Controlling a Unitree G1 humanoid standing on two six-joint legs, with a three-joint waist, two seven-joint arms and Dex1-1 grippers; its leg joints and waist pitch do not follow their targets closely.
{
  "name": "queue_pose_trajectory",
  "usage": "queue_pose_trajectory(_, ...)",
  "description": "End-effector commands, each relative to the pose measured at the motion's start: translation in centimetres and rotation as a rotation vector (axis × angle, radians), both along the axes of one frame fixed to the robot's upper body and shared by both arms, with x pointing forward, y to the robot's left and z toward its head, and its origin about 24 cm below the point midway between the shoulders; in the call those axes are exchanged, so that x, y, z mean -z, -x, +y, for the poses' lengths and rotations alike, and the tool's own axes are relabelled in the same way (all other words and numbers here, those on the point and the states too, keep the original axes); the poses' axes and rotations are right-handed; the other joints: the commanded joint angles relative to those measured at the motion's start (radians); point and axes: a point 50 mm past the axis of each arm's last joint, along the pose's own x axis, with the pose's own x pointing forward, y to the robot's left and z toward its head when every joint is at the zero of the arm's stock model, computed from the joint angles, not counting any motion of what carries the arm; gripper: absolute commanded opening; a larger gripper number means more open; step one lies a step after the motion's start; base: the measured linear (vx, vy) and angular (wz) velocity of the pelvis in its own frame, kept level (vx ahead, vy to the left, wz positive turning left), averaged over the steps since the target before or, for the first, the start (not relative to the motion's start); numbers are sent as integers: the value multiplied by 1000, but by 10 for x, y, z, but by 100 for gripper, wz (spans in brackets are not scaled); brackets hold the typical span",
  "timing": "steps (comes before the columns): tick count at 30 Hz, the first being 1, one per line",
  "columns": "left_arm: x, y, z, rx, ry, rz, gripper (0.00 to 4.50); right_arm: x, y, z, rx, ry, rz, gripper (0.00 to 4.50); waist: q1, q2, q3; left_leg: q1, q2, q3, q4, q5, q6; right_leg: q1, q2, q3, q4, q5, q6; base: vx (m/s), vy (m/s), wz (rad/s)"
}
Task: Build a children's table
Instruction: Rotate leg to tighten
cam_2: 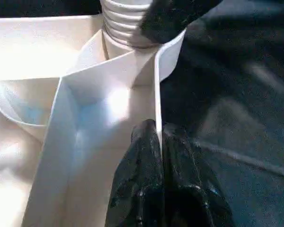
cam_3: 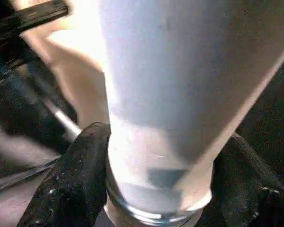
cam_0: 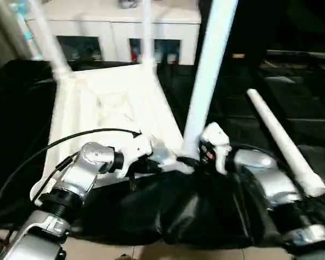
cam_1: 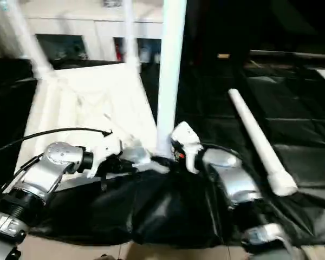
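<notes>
Nearest the robot, the left pincer (cam_2: 158, 142) is clamped on the thin raised rim of the upturned white table top (cam_0: 116, 103), which lies on the black-covered tabletop (cam_0: 249, 119). The right pincer (cam_3: 156, 189) has its black fingers (cam_3: 80, 179) around the base of an upright leg (cam_0: 208, 76) at the near corner socket. Beside it to the right a loose leg (cam_0: 284, 141) lies flat; farther off, two more legs (cam_0: 49, 38) stand in the far corners before a white cabinet (cam_0: 114, 27).
</notes>
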Motion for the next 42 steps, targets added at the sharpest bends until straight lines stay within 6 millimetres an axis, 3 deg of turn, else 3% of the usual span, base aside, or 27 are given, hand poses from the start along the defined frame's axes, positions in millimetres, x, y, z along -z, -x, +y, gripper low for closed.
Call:
queue_pose_trajectory(1, -4, 7, -20, 100, 64, 7, 0, 7, -2, -2, 64, 37, 19, 270, 1, -3, -58, 20, 61, -35, -68, -195, 15, 40, -91, 47, -75, -94, -240, 0, 0, 0)
queue_pose_trajectory(6, -3, 9, -21, 116, 63, 7, 0, 4, 0, 0, 39, 23, 0, 270, -2, -3, -59, 20, 62, -33, -65, -178, 33, 40, -90, 47, -74, -61, -244, 0, 0, 0)
queue_pose_trajectory(8, -3, 11, -20, 133, 57, 6, 0, 0, 0, -3, 27, 18, -16, 340, -2, -2, -59, 20, 62, -33, -65, -180, 34, 40, -91, 48, -74, -66, -245, 0, 0, 0)
queue_pose_trajectory(12, -4, 12, -17, 143, 40, 5, 0, -9, -3, -14, 18, 12, -37, 352, 2, -5, -61, 20, 64, -32, -62, -157, 48, 42, -90, 47, -70, -31, -250, 0, 0, 0)
queue_pose_trajectory(13, -4, 12, -16, 143, 37, 4, 0, -12, -3, -17, 11, 12, -42, 381, 4, -4, -61, 20, 63, -31, -61, -148, 53, 40, -89, 47, -69, -20, -250, 0, 0, 0)
queue_pose_trajectory(14, -4, 13, -16, 144, 35, 3, 0, -13, -3, -19, 5, 13, -44, 381, 6, -4, -62, 20, 63, -31, -61, -145, 55, 41, -88, 46, -68, -15, -250, 0, 0, 0)
queue_pose_trajectory(15, -4, 13, -15, 144, 34, 3, 0, -15, -2, -20, -15, 24, -57, 387, 10, -10, -63, 21, 64, -30, -60, -138, 59, 41, -90, 47, -68, -6, -251, 0, 0, 0)
queue_pose_trajectory(19, -4, 14, -15, 145, 30, 4, 0, -18, 0, -24, -55, 55, -68, 425, 17, -6, -63, 20, 65, -30, -59, -127, 67, 41, -90, 45, -65, 4, -251, 0, 0, 0)
queue_pose_trajectory(23, -5, 15, -16, 150, 31, 6, 0, -16, -1, -26, -65, 85, -65, 425, 21, -10, -63, 19, 65, -30, -58, -127, 68, 41, -92, 45, -65, -5, -251, 0, 0, 0)
queue_pose_trajectory(42, -8, 15, -9, 135, 27, 11, 0, -3, 8, -26, -118, 47, 5, 425, 31, -5, -64, 21, 64, -31, -57, -132, 65, 39, -90, 44, -66, -25, -247, 0, 0, 0)
